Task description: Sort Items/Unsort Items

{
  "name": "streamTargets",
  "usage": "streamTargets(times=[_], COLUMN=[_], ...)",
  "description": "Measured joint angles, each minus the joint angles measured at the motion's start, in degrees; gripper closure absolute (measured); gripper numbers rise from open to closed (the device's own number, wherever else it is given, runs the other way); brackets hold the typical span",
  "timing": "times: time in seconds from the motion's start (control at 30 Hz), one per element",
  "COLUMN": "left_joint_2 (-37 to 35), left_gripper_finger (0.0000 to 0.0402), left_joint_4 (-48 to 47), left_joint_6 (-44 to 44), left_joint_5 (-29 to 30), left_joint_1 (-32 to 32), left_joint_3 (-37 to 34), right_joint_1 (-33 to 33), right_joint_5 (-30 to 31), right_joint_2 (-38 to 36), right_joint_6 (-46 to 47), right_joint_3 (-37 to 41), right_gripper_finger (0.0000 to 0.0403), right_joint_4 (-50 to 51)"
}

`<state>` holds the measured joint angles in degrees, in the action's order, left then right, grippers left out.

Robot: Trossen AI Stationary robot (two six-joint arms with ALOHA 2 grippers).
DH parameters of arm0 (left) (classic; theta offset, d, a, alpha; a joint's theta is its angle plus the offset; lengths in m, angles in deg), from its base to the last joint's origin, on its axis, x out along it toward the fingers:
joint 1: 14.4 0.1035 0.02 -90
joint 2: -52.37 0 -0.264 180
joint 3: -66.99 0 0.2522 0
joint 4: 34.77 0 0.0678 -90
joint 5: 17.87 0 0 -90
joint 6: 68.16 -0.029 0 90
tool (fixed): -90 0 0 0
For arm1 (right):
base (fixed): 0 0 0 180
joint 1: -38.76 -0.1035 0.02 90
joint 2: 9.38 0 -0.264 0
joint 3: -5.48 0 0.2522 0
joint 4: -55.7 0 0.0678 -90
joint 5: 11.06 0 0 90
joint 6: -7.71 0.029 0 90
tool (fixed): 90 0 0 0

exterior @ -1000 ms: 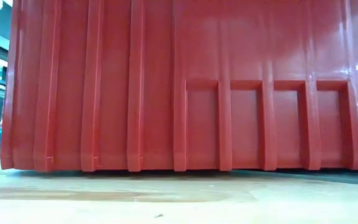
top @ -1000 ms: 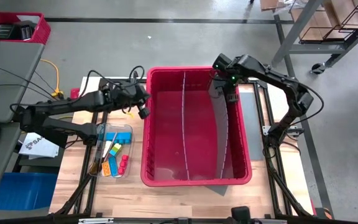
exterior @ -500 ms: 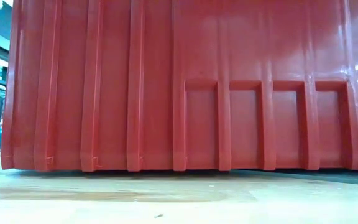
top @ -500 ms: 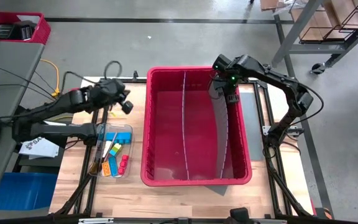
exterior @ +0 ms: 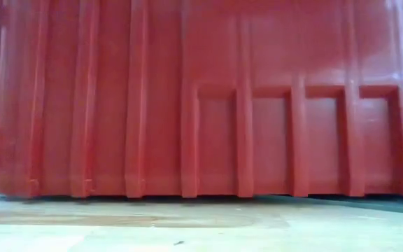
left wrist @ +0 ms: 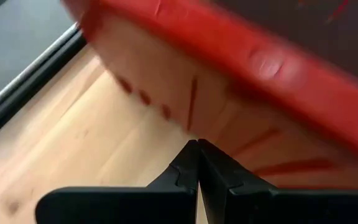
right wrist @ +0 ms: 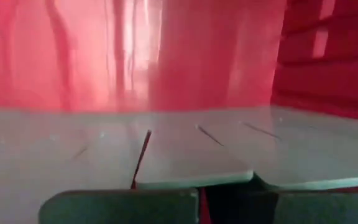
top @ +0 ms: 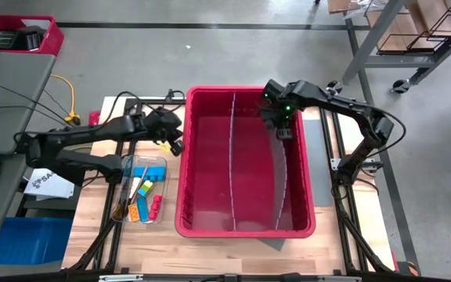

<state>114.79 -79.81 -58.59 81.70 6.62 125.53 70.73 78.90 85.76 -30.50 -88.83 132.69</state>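
The items, blue (top: 153, 168), yellow, green, orange (top: 134, 211) and red (top: 156, 205) blocky pieces and thin dark sticks (top: 124, 196), lie in a clear tray (top: 160, 186) on the table, left of the large red bin (top: 245, 233). My left gripper (top: 177, 146) is shut and stands at the outside of the bin's left wall (left wrist: 241, 56), near its far corner. My right gripper (top: 282, 131) reaches down into the bin's far right part, at the grey divider (top: 279, 180). That divider hides its fingertips in the right wrist view. My left gripper's shut fingertips (left wrist: 197, 155) point slanting down at the bin's left wall from the table's left; I cannot tell whether they touch it. My right gripper comes from above at the divider's far end (top: 277, 124). The divider's grey face (right wrist: 191, 155) covers the fingers, so pinch or push cannot be told.
A second thin divider (top: 232, 157) stands in the bin's middle. The bin fills the low view (exterior: 201, 105). A grey mat (top: 276, 239) shows under the bin's near right corner. A white paper (top: 45, 184) lies at the table's left edge, with bare wood (top: 210, 254) along the near edge.
My left gripper swung away toward the table's left, then came back lower to the bin's left wall. My right gripper moved toward the table's left and near side inside the bin. The right divider stayed bowed, and the bin slid slightly left and nearer.
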Motion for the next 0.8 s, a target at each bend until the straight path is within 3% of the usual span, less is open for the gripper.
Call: streamTargets(times=[0.43,0.8], left_joint_2=[3.6,3.6], left_gripper_finger=[0.0401,0.0402], left_joint_4=[5.1,6.8], left_joint_6=[0.3,0.3], left_joint_5=[-1.3,-0.4], left_joint_1=[-1.6,-1.6], left_joint_3=[0.0,0.0], right_joint_1=[-1.2,-1.1], right_joint_5=[-2.3,-11.7], right_joint_2=[-0.2,-4.4], right_joint_6=[7.7,17.8], right_joint_3=[0.1,0.1], right_gripper_finger=[0.0403,0.0403], right_joint_4=[0.8,-4.3])
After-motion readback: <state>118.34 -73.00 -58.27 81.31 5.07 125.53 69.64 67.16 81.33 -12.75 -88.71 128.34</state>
